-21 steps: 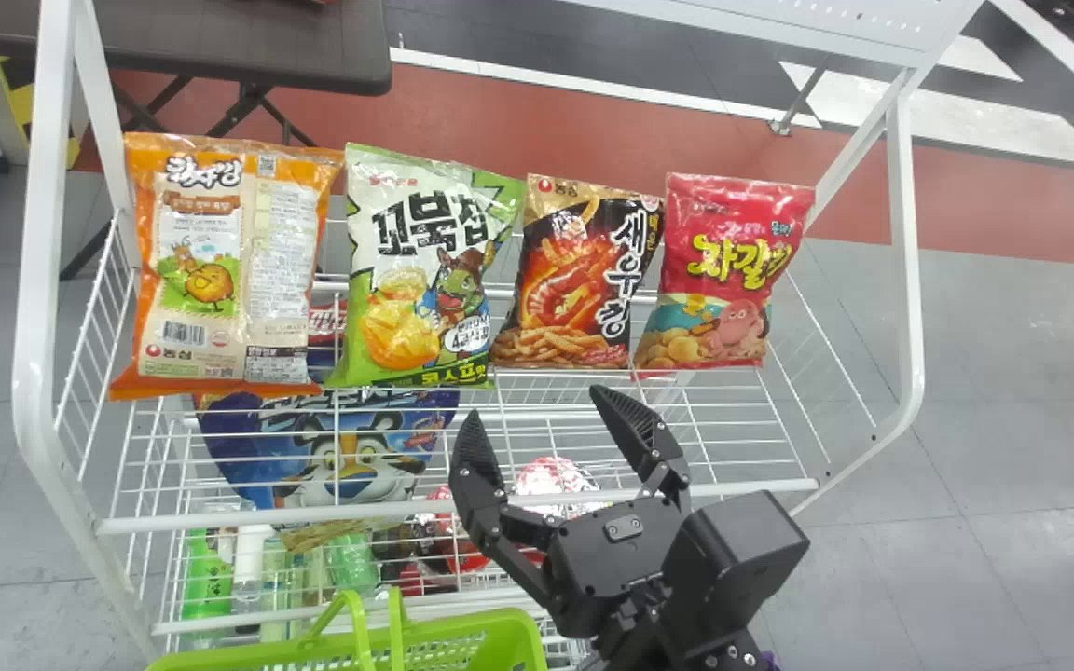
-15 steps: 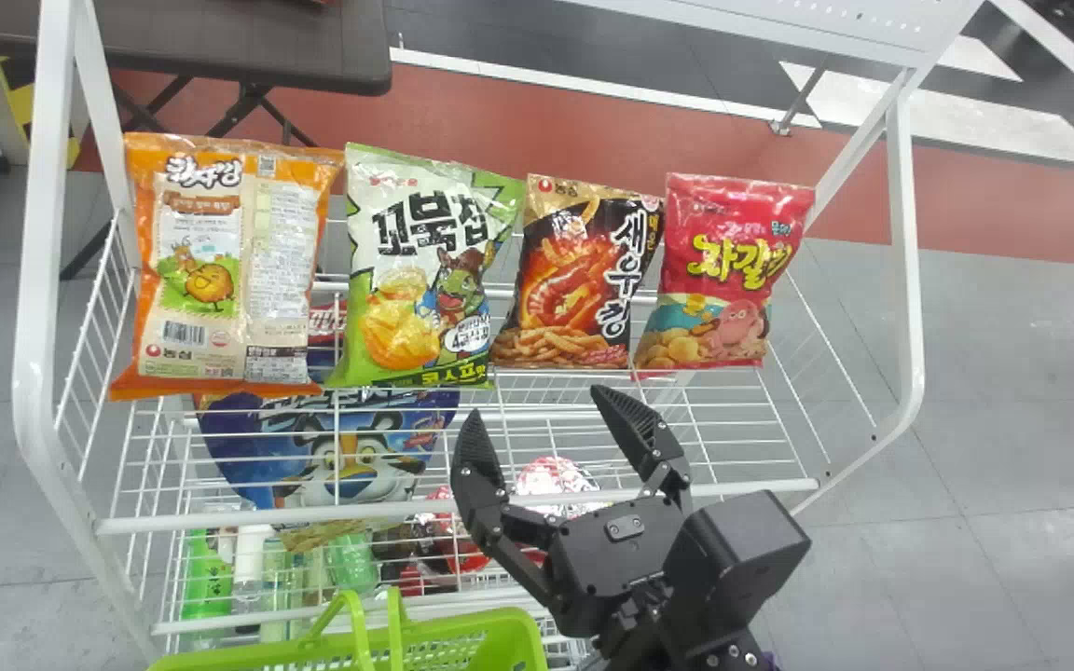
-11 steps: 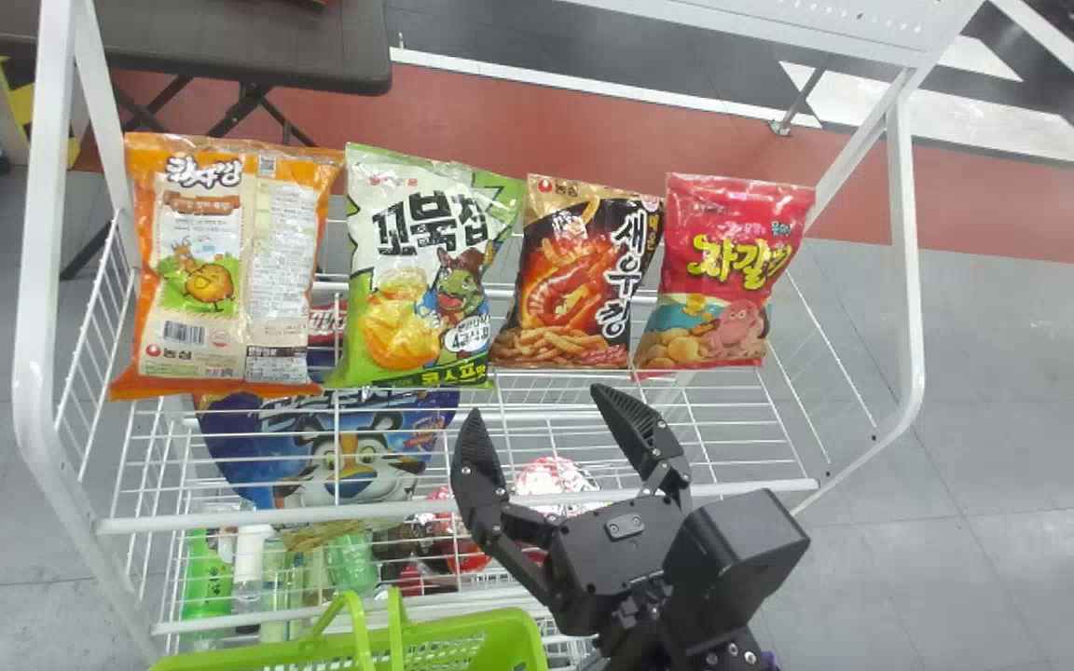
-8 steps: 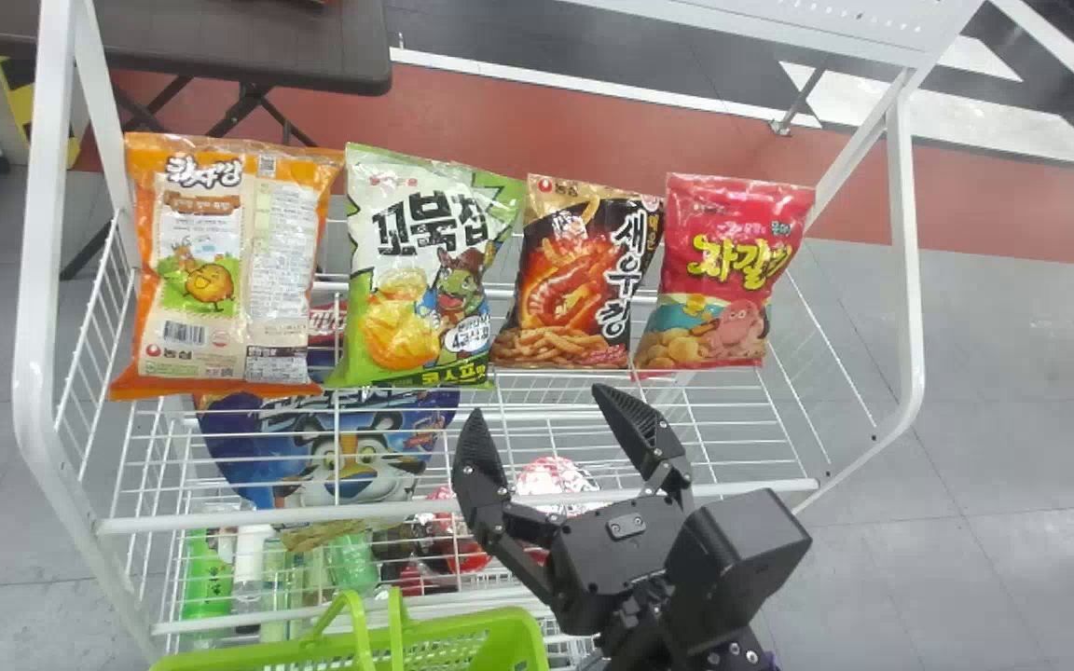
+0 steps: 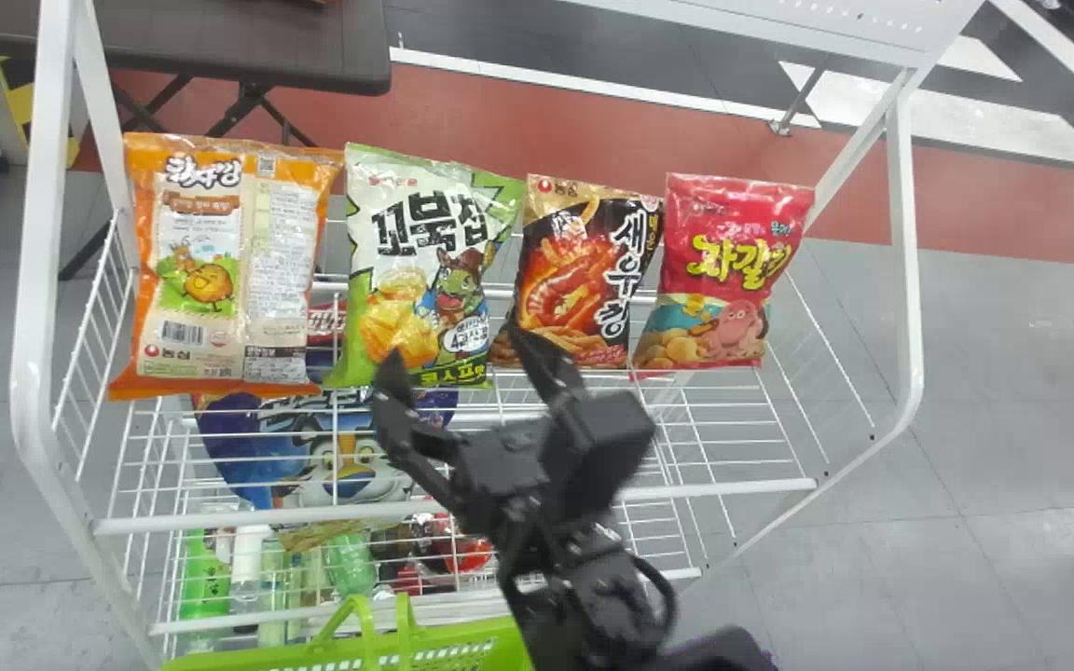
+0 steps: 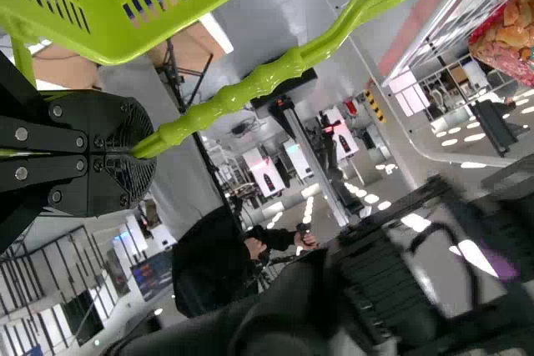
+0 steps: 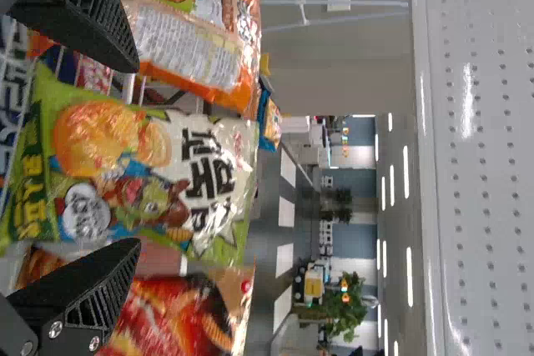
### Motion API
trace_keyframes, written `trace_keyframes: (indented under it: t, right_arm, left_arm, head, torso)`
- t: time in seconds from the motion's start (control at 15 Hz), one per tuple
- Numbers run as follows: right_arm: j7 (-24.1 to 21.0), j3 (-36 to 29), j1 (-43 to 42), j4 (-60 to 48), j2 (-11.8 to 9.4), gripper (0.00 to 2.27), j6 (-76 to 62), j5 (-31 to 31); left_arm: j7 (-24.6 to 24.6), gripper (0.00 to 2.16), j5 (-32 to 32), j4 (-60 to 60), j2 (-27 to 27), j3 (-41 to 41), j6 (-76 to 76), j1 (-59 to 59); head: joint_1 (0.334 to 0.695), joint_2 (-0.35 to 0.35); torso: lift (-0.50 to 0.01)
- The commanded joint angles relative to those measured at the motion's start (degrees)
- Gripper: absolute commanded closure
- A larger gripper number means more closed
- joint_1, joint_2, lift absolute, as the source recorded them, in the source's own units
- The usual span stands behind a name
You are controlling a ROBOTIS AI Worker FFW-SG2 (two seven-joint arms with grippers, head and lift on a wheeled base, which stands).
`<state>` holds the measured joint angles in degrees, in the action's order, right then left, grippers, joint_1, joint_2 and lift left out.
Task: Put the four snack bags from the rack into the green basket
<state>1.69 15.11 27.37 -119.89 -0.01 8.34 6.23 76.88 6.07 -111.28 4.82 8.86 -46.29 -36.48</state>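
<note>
Head view: four snack bags in a row on rack (image 5: 907, 308). Landmark: green-and-white bag (image 5: 420, 266). Orange bag (image 5: 225, 270) left of it; black bag (image 5: 584, 270), then red bag (image 5: 728, 270), right of it. Green basket (image 5: 462, 643) on its robot side. Right gripper (image 5: 455, 340) at its lower end, fingers apart.

Left wrist view: left gripper (image 6: 138, 152), fingers clamped on basket handle (image 6: 284, 68).

Right wrist view: right gripper (image 7: 133, 156) spread across the landmark's width; contact cannot be told.
</note>
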Motion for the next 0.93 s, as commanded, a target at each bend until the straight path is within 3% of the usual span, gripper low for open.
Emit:
trace_keyframes:
  t: [0.0,0.27,0.53,0.6,0.67,0.73,0.87]
  right_arm:
    - [-0.2,3.3,-9.8,8.1,0.1,0.07,2.2,-3.9]
    - [-0.1,6.3,-23.2,18.9,0.1,0.10,7.1,-12.6]
    - [1.4,7.2,-27.9,22.9,0.1,0.21,9.9,-14.8]
    - [3.8,7.4,-28.9,24.4,0.1,0.74,10.3,-14.9]
    - [5.1,7.8,-29.0,24.8,0.1,1.47,10.1,-14.8]
    - [5.9,8.1,-29.0,24.8,0.1,1.68,10.1,-14.4]
    - [8.7,7.7,-28.0,23.7,0.1,1.85,10.1,-14.0]
  left_arm:
    - [0.5,2.13,0.2,0.5,0.0,0.0,0.1,0.1]
    - [1.3,2.13,1.1,1.6,0.5,-0.2,0.4,1.1]
    - [2.0,2.13,3.3,3.7,2.0,0.3,0.6,3.7]
    - [2.1,2.13,3.8,3.8,2.2,0.1,0.6,3.8]
    - [2.1,2.13,3.8,3.9,2.2,0.1,0.8,3.9]
    - [2.1,2.13,3.9,4.2,2.2,0.1,1.0,4.0]
    - [2.0,2.13,3.9,4.6,2.0,0.3,1.0,4.4]
  head:
    - [0.695,-0.229]
    - [0.695,-0.101]
    - [0.695,-0.024]
    - [0.695,-0.008]
    - [0.695,0.005]
    - [0.695,0.016]
    - [0.695,0.036]
  torso:
    - [-0.006]
    - [-0.006]
    - [-0.006]
    - [-0.006]
    - [-0.006]
    - [-0.006]
    - [-0.006]
